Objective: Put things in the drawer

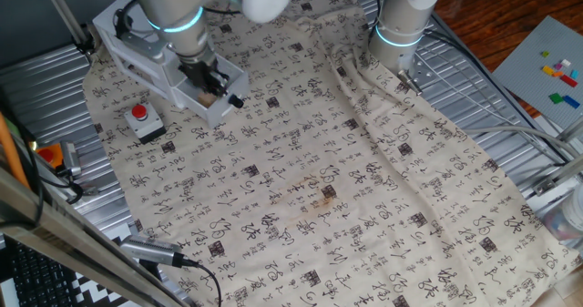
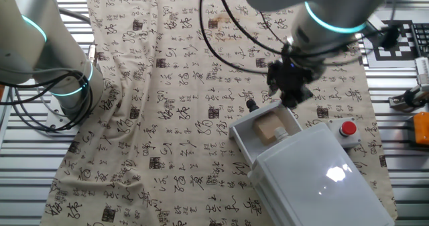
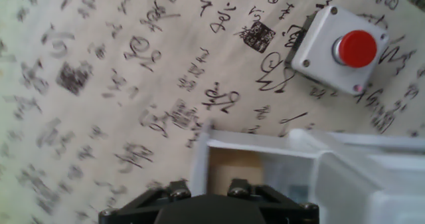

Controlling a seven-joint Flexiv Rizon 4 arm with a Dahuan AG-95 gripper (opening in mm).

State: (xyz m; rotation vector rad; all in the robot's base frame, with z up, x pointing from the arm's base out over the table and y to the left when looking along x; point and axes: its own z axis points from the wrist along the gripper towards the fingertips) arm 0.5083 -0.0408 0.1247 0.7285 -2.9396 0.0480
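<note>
So the little tan block [image 2: 270, 127] is sitting inside the pulled-out drawer [image 2: 242, 140] of the white cabinet [image 2: 315, 176], over by the corner of the calligraphy-print cloth [image 1: 301, 170] where the red button box [image 2: 347, 130] is. Looks to me like a plain wooden cube: light, stiff, not fragile, probably not slippery. If you had to grab it again, I'd say pinch two opposite flat sides from straight above, since the tray walls crowd it.

The gripper [image 2: 293, 92] hangs right over the drawer's open end, above the block and not touching it as far as I can see. The fingers are partly open, though they're just a dark clump in both fixed views. It doesn't seem to be carrying anything though.
</note>
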